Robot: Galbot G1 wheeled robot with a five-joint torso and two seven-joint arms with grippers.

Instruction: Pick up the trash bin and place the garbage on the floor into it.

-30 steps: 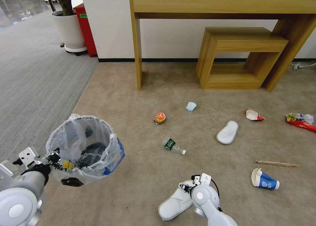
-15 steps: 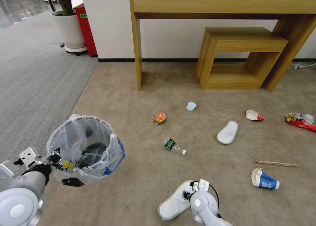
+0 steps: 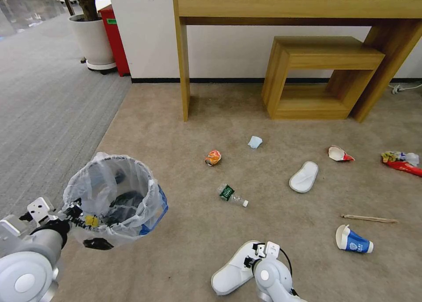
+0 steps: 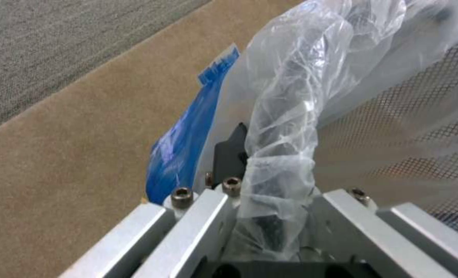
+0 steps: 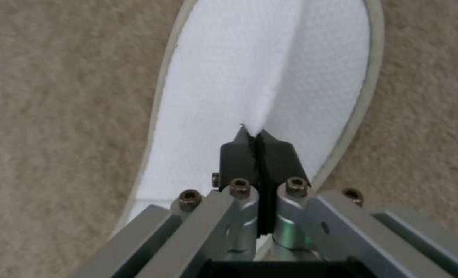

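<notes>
My left gripper (image 3: pixel 79 215) is shut on the near rim of the trash bin (image 3: pixel 115 196), holding it off the floor (image 3: pixel 184 231); the clear bag (image 4: pixel 290 116) bunches over the clamped rim. My right gripper (image 5: pixel 260 135) is shut on a pinched fold of a white slipper (image 5: pixel 229 77) lying at the near edge (image 3: pixel 231 271). Other garbage lies scattered: a second slipper (image 3: pixel 303 176), small bottle (image 3: pixel 232 194), crushed can (image 3: pixel 213 158), light-blue mask (image 3: pixel 255 142), red-white cup (image 3: pixel 339 153), red wrapper (image 3: pixel 402 163), wooden stick (image 3: pixel 369 218), blue cup (image 3: pixel 353 240).
A wooden desk (image 3: pixel 290 7) and a low wooden stool (image 3: pixel 321 73) stand against the far wall. A potted plant (image 3: pixel 93 38) and a red box (image 3: pixel 115 38) sit at the far left beside grey ribbed carpet (image 3: pixel 44 108).
My right arm has drawn slightly toward the near edge over the slipper. The bin and left arm have barely shifted.
</notes>
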